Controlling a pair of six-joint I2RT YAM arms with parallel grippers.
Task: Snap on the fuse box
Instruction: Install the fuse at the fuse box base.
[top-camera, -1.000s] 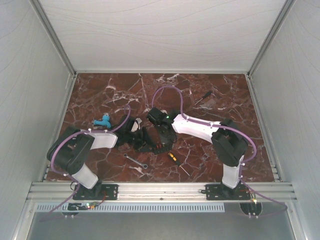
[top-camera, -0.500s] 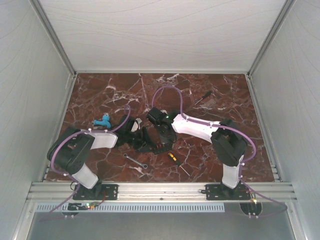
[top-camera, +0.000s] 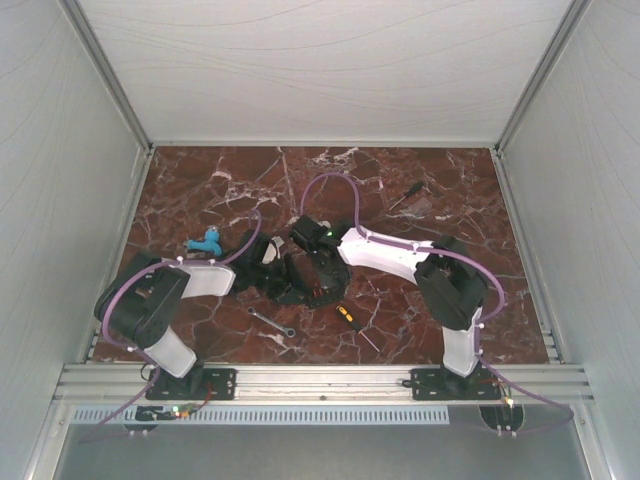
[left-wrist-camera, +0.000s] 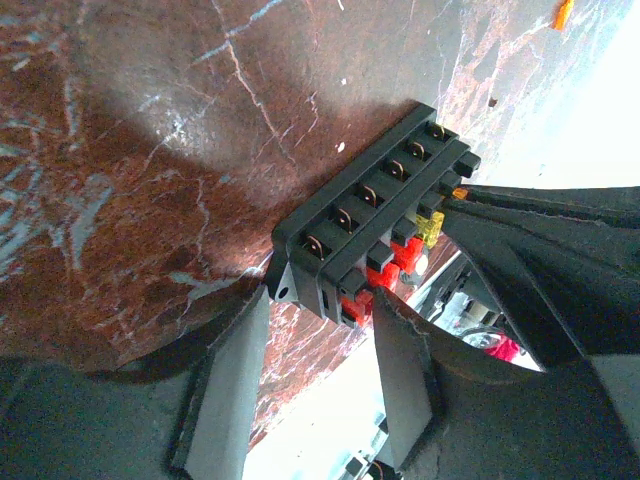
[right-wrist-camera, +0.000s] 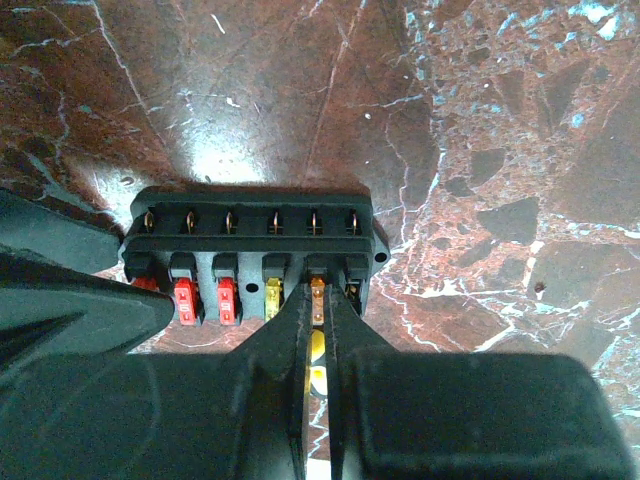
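The fuse box (right-wrist-camera: 250, 235) is a black block with a row of red, yellow and orange fuses. It rests on the marble table (top-camera: 420, 300) at the centre, between the two arms. My left gripper (left-wrist-camera: 325, 305) clamps one short end of the fuse box (left-wrist-camera: 370, 225), one finger on each side. My right gripper (right-wrist-camera: 318, 300) comes in from the fuse side, shut on an orange fuse (right-wrist-camera: 317, 290) that sits in a slot near the box's other end. In the top view both grippers, left (top-camera: 285, 280) and right (top-camera: 318, 285), meet over the box.
A silver wrench (top-camera: 271, 322) and a yellow-and-black screwdriver (top-camera: 350, 320) lie near the front of the table. A blue object (top-camera: 205, 241) sits at the left, and a dark tool with a pale piece (top-camera: 410, 202) at the back right. White walls enclose the table.
The right arm has shifted a little to the left, toward the left gripper. The left arm and the fuse box have stayed in place.
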